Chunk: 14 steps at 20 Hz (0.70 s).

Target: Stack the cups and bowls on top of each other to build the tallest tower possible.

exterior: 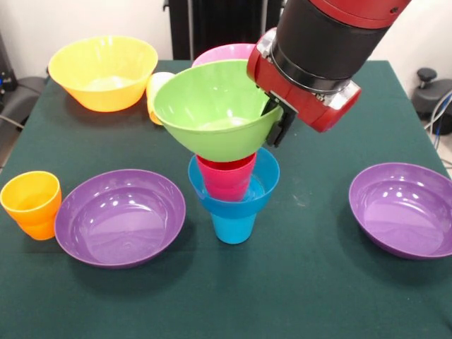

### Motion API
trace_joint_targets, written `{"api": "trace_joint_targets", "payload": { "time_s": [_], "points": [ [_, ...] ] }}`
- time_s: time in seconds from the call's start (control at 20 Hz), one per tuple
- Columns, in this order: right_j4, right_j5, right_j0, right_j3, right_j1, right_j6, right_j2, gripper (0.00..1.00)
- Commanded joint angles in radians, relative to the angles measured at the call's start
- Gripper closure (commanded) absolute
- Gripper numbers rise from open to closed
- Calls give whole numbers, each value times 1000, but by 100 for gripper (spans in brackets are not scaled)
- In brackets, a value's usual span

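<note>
Tower (229, 169) stood mid-table with clear green cloth in front and to both sides. Table (304, 282) front edge was cut off by the frame bottom. Purple bowl (120, 215) sat left of the tower, apart from it. Second purple bowl (404, 208) sat right, clipped by the frame edge. Orange cup (32, 205) stood just beside the left purple bowl, near the left table edge. Orange-yellow bowl (103, 72) sat far left, well apart.

Tower order: blue cup (234, 227) at the base, blue bowl (265, 185) on it, red cup (226, 178) in that bowl, green bowl (212, 106) on top, tilted. Yellow cup (154, 95) and pink bowl (220, 54) were mostly hidden behind the green bowl.

Gripper (277, 123) was at the green bowl's right rim, under the arm (325, 49); fingers mostly hidden, but closed on the rim. All visible bowls looked empty.
</note>
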<state>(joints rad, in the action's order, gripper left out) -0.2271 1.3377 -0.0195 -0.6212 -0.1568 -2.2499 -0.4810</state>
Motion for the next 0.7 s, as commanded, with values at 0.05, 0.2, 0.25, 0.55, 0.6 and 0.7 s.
{"api": "trace_joint_targets", "payload": {
  "time_s": [0.05, 0.2, 0.25, 0.55, 0.6, 0.7],
  "points": [
    [30, -64, 57, -147, -125, 465, 235, 100],
    [43, -45, 61, -116, -112, 455, 250, 100],
    [48, -45, 62, -113, -112, 452, 254, 100],
    [69, -12, 67, -40, -83, 431, 264, 100],
    [71, -10, 67, -26, -74, 428, 265, 100],
    [74, -4, 65, -17, -68, 424, 263, 100]
  ]
}}
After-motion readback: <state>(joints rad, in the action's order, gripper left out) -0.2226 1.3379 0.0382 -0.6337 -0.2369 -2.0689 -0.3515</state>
